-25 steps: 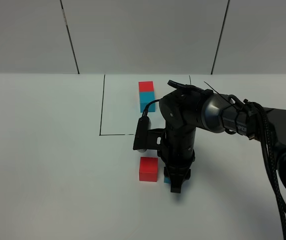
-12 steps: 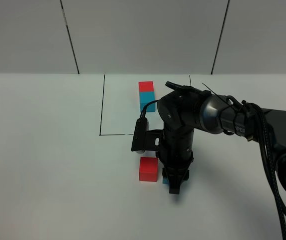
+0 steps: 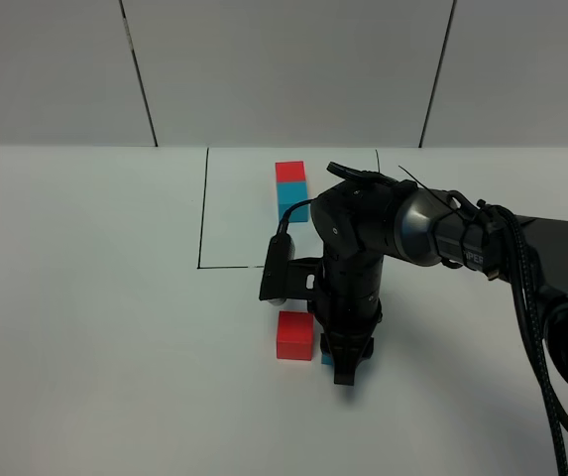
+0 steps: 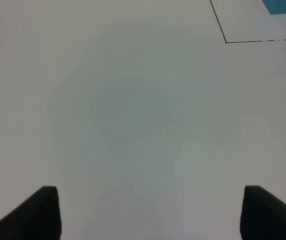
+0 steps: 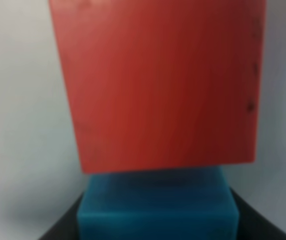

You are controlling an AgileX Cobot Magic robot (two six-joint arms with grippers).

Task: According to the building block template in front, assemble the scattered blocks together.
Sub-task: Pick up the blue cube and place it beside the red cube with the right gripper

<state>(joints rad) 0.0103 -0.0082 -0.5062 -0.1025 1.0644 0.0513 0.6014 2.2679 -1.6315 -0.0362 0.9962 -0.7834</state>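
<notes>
The building block template, a red cube (image 3: 289,172) joined to a cyan cube (image 3: 291,202), lies inside thin black lines (image 3: 202,228) at the back. The loose red cube (image 3: 294,335) sits on the table in front of the frame. My right gripper (image 3: 345,368) points down just right of it, shut on the loose cyan cube (image 3: 326,357), of which only a sliver shows. In the right wrist view the cyan cube (image 5: 157,207) sits between the dark fingers (image 5: 58,232), right against the red cube (image 5: 157,85). My left gripper (image 4: 150,215) is open and empty over bare table.
The white table (image 3: 85,317) stretches left and front of the blocks. The right arm (image 3: 442,238) reaches in from the right. In the left wrist view a corner of the black frame (image 4: 226,42) and the template's cyan cube (image 4: 280,6) show far off.
My right gripper with the cyan cube has shifted slightly left, closer to the loose red cube. The red cube and the left gripper have not moved.
</notes>
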